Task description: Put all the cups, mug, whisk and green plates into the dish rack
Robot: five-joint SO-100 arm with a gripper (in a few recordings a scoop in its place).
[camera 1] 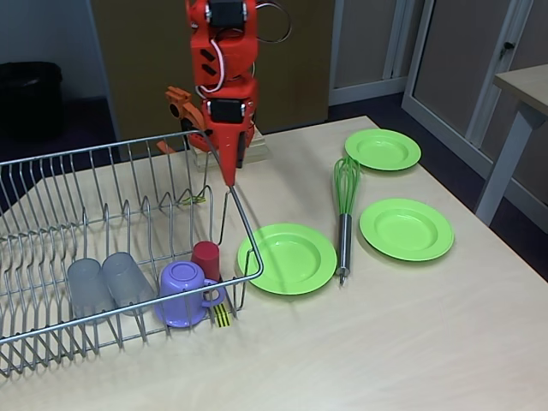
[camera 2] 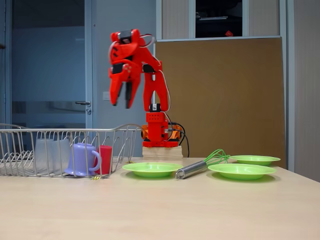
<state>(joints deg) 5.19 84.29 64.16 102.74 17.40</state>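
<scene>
Silver wire dish rack point(camera 1: 51, 184) holds lavender mug point(camera 1: 181, 294).

dish rack point(camera 1: 128, 171): shiny silver wire; green plates point(camera 1: 287, 258): glossy plastic; whisk point(camera 1: 344, 240) handle: polished metal; table point(camera 1: 385, 342): matt pale wood-grain

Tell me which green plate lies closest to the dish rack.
The plate left of the whisk in a fixed view: its rim reaches under the rack's corner. The other two plates lie beyond the whisk.
</scene>
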